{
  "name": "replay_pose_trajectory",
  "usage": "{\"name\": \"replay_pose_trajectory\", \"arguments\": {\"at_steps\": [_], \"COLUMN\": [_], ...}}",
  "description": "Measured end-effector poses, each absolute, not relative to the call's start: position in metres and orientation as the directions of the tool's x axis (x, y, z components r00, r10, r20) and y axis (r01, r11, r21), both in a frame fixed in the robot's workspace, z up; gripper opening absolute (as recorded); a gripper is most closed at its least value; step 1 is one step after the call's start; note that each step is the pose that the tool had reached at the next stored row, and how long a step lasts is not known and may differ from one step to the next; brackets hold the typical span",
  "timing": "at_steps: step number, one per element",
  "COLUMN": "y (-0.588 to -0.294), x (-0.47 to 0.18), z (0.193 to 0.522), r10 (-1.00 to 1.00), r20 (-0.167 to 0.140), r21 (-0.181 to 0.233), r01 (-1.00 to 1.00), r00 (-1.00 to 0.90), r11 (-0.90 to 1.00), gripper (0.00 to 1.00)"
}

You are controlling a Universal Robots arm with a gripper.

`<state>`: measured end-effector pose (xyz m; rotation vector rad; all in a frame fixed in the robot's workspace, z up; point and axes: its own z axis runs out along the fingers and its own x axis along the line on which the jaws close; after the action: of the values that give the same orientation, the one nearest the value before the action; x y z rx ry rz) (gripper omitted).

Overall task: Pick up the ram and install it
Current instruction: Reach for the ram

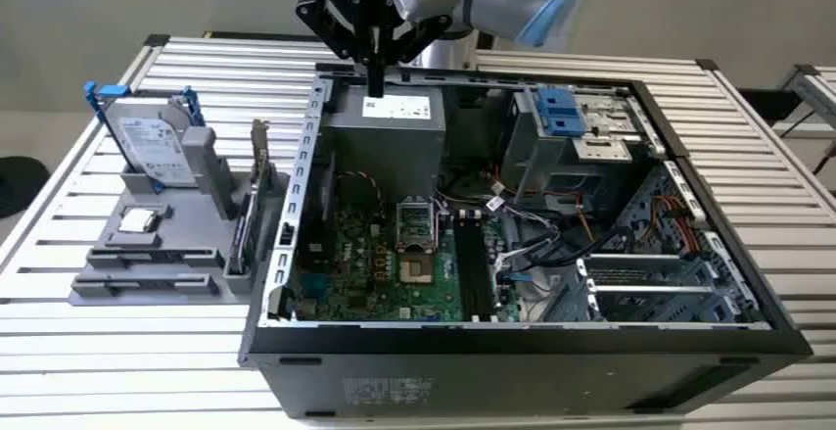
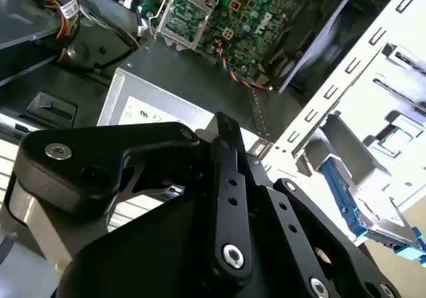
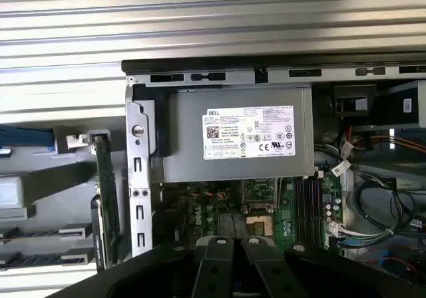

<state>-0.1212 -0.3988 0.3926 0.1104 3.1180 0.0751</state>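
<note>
- Plainly, the pincer [image 1: 376, 82] hangs over the grey power supply [image 1: 382, 131] at the far end of the open computer case [image 1: 523, 337]; it is clenched, fingers together, with nothing between them
- The ram [image 1: 241, 229] is not yet picked up: it stands on its long edge in a slot of the grey holder [image 1: 144, 283] on the counter [image 1: 78, 352], at the holder's near side, on the exterior view's left
- In the first wrist view the ram [image 3: 105, 198] shows as a thin stick at the lower left
- Its long axis runs square to the case's left wall, from left to right in the exterior view; its flat faces look toward the near and far sides of the counter, with one long edge upward
- I judge the step in hand to be the reach for the ram; done well, the pincer crosses the wall with height to spare, opens before it descends, and turns so its pads meet the two flat faces
- A hold near mid-length and a straight vertical lift should keep the stick from tilting or binding in the slot
- The hard drive [image 1: 147, 146] stands in the same holder, well apart from the ram
</note>
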Motion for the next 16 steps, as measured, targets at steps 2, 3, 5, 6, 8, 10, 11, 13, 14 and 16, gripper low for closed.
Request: {"name": "replay_pose_trajectory", "arguments": {"at_steps": [2,3,5,6,8,10,11,13,14,16], "y": [-0.3988,-0.3988,-0.3988,-0.399,-0.3991,-0.3993,-0.3993,-0.3995,-0.3996,-0.3998], "x": [-0.1212,-0.1212,-0.1214,-0.1219,-0.123,-0.1241,-0.1248,-0.1261,-0.1267,-0.128], "z": [0.3926,0.3926,0.3926,0.3926,0.3926,0.3926,0.3926,0.3926,0.3926,0.3926], "r10": [0.071,0.071,0.071,0.071,0.071,0.071,0.071,0.071,0.071,0.071], "r20": [-0.019,-0.019,-0.019,-0.019,-0.019,-0.019,-0.019,-0.019,-0.019,-0.019], "r21": [0.049,0.049,0.049,0.049,0.049,0.049,0.049,0.049,0.049,0.049], "r01": [0.07,0.07,0.07,0.07,0.07,0.07,0.07,0.07,0.07,0.07], "r00": [-0.997,-0.997,-0.997,-0.997,-0.997,-0.997,-0.997,-0.997,-0.997,-0.997], "r11": [0.996,0.996,0.996,0.996,0.996,0.996,0.996,0.996,0.996,0.996], "gripper": [0.0,0.0,0.0,0.0,0.0,0.0,0.0,0.0,0.0,0.0]}}
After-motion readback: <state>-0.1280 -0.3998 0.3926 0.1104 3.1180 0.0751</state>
